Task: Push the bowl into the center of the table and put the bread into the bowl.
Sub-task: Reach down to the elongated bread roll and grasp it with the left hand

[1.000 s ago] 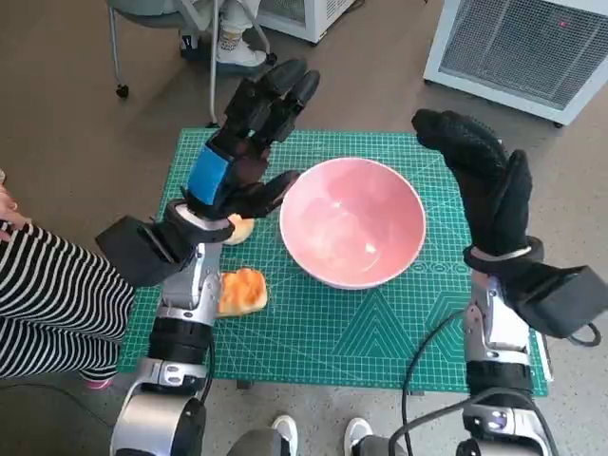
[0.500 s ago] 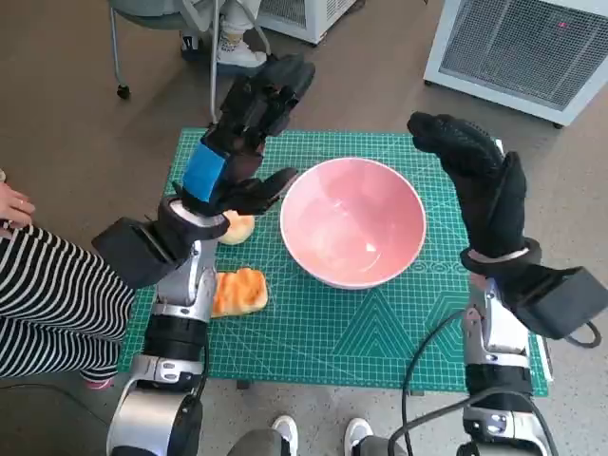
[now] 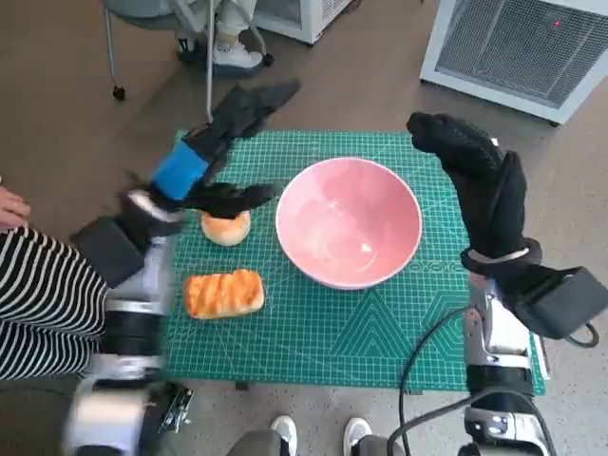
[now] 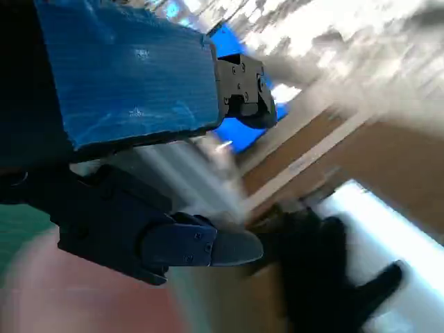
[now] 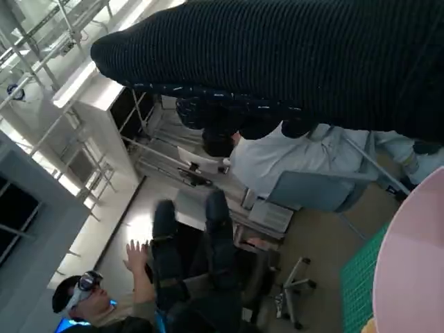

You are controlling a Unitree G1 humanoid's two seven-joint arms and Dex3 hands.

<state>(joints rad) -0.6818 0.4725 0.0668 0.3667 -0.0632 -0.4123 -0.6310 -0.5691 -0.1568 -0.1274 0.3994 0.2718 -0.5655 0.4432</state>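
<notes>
Pink bowl [image 3: 349, 221]: upright on the green cutting mat [image 3: 323, 337], near the mat's middle, empty; pushing step judged largely done. Bread, two pieces: a ridged golden loaf [image 3: 223, 293] on the mat toward the robot, apart from the bowl; a round bun [image 3: 226, 228] just beside the bowl's rim, under the left hand. Left hand [image 3: 204, 157]: raised above the bun, fingers spread, holding nothing. Right hand [image 3: 475, 171]: upright beside the bowl's far right rim, fingers apart, empty. Handling advice: lower the left hand squarely over one piece, close gently so the soft crumb is not crushed, lift clear of the rim before releasing; keep the right hand near to steady the bowl.
</notes>
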